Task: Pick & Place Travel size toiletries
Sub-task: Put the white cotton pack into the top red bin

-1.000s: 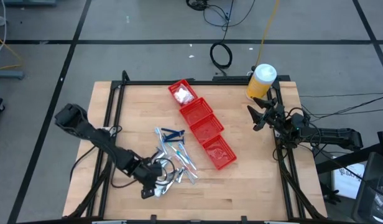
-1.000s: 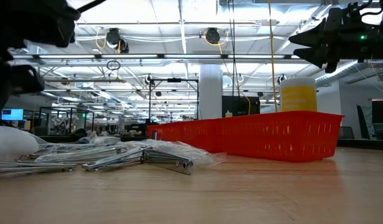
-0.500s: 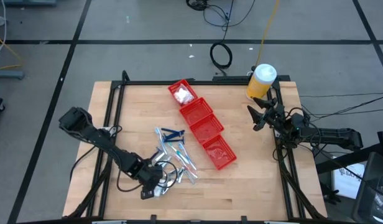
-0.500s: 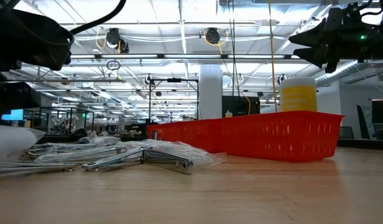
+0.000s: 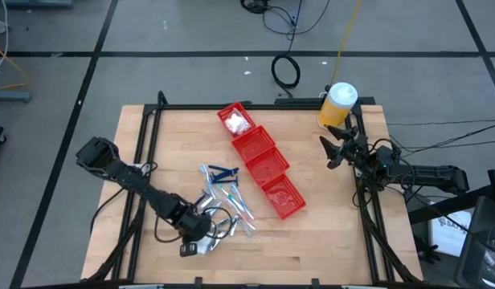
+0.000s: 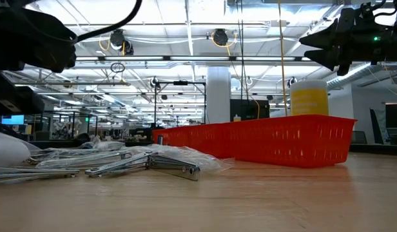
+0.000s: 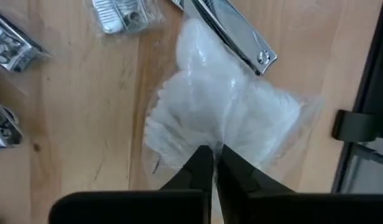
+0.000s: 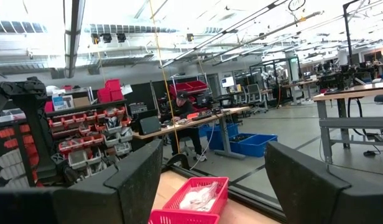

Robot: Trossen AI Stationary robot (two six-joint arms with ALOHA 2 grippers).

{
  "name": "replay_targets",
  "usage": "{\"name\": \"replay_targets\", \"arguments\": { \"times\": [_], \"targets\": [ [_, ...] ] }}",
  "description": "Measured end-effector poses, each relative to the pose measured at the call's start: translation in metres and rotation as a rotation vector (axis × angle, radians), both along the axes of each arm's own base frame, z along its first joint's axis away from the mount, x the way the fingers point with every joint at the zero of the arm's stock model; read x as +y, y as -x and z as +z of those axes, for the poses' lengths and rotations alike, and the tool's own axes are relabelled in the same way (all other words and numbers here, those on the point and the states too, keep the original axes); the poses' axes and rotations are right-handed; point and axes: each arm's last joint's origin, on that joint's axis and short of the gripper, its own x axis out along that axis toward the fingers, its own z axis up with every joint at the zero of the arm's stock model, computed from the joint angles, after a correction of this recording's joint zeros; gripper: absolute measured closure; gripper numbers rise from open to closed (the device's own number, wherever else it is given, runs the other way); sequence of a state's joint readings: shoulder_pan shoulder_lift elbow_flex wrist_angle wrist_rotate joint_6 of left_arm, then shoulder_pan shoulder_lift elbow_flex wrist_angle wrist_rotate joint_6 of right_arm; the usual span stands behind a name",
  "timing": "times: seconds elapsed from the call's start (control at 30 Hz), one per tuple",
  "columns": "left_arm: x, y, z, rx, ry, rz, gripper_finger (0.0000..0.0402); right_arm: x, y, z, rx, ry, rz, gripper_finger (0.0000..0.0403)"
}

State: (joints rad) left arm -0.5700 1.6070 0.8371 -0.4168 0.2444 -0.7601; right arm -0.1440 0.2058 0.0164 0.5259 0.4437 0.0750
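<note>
Left wrist view puts me right over the action: the left gripper point(image 7: 211, 163) has its two dark fingertips drawn together, pinching a fold of a white soft packet point(image 7: 226, 121) that lies on the wooden table point(image 7: 79, 112). From the high view this gripper point(image 5: 193, 241) sits at the near-left end of the loose pile of travel size toiletries point(image 5: 223, 201), across the pile from the row of red bins point(image 5: 263, 164); the far bin already holds white packets point(image 5: 235, 123). The packet looks light and limp, a crinkly clear film around something fluffy, so I'd judge it will sag and bunch, not hold its shape. The film may be slippery, and a pinch on a loose edge could slide off, so a hold deeper into the bunched middle seems safer. A silvery nail clipper point(image 7: 232, 34) lies across the packet's far end, touching it, and could be dragged along or flicked aside on the lift. More wrapped silvery clippers point(image 7: 120, 14) lie nearby. The right gripper point(image 5: 334, 148) waits with fingers spread, raised over the far-right part of the table near the yellow bottle point(image 5: 337, 104).
</note>
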Motion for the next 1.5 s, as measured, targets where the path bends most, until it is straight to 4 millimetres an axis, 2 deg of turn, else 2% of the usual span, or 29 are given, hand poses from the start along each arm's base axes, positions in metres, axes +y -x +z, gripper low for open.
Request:
{"name": "replay_targets", "arguments": {
  "times": [0.23,0.37,0.57,0.8,0.97,1.13,1.37,1.5],
  "targets": [
    [0.004,-0.003,0.001,-0.034,-0.014,-0.043,0.0396,0.0,0.0,0.0,0.0,0.0,0.0,0.0135],
    [0.01,-0.003,0.013,-0.085,-0.003,-0.048,0.04,0.0,0.0,0.0,0.001,0.0,0.0,0.0135],
    [0.027,-0.001,0.048,-0.309,-0.092,-0.018,0.04,0.0,0.0,0.0,0.001,0.0,0.0,0.0135],
    [0.064,0.003,0.089,-0.598,-0.385,0.103,0.0399,0.0,0.0,-0.001,0.007,-0.001,0.0,0.0135],
    [0.105,0.0,0.106,-0.671,-0.581,0.225,0.04,0.0,0.0,-0.001,0.008,-0.001,-0.001,0.0135],
    [0.154,-0.014,0.113,-0.723,-0.737,0.285,0.04,0.0,-0.001,-0.002,0.023,-0.003,-0.002,0.0135],
    [0.245,-0.017,0.115,-0.695,-0.95,0.491,0.04,0.0,-0.001,-0.003,0.034,0.001,-0.006,0.0135],
    [0.295,-0.015,0.105,-0.715,-0.896,0.648,0.0398,0.0,-0.001,-0.003,0.039,0.006,-0.009,0.0135]
  ]
}}
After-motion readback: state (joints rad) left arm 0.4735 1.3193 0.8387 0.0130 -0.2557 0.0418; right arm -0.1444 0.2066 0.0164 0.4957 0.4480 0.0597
